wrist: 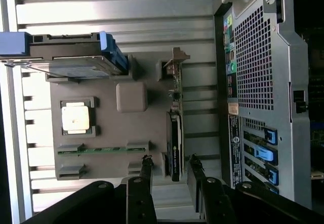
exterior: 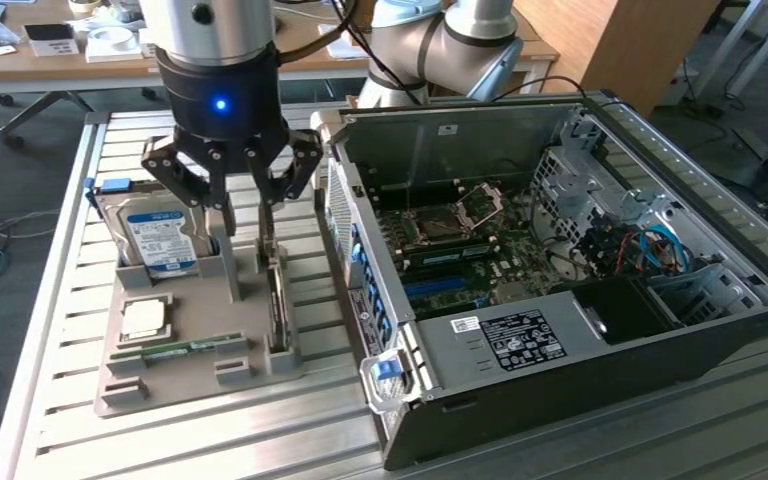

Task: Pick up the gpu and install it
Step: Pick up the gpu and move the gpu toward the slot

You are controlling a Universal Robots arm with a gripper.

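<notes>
The gpu (exterior: 277,300) stands on edge in a slot at the right side of the grey holder tray (exterior: 204,310), a thin dark card with a green board. In the wrist view the gpu (wrist: 174,133) runs lengthwise, and its silver bracket (wrist: 175,61) is at the far end. My gripper (exterior: 244,237) hangs just above the tray, over the card. It is open. In the wrist view the gripper (wrist: 169,162) straddles the card's near end, with a gap on each side of it.
The tray (wrist: 116,128) also holds a hard drive (exterior: 157,235) upright at the back, a square processor (exterior: 144,318) and a green memory stick (exterior: 177,350). The open computer case (exterior: 558,250) stands close on the exterior view's right, its motherboard (exterior: 464,250) exposed. The case's rear panel (wrist: 258,82) is beside the tray.
</notes>
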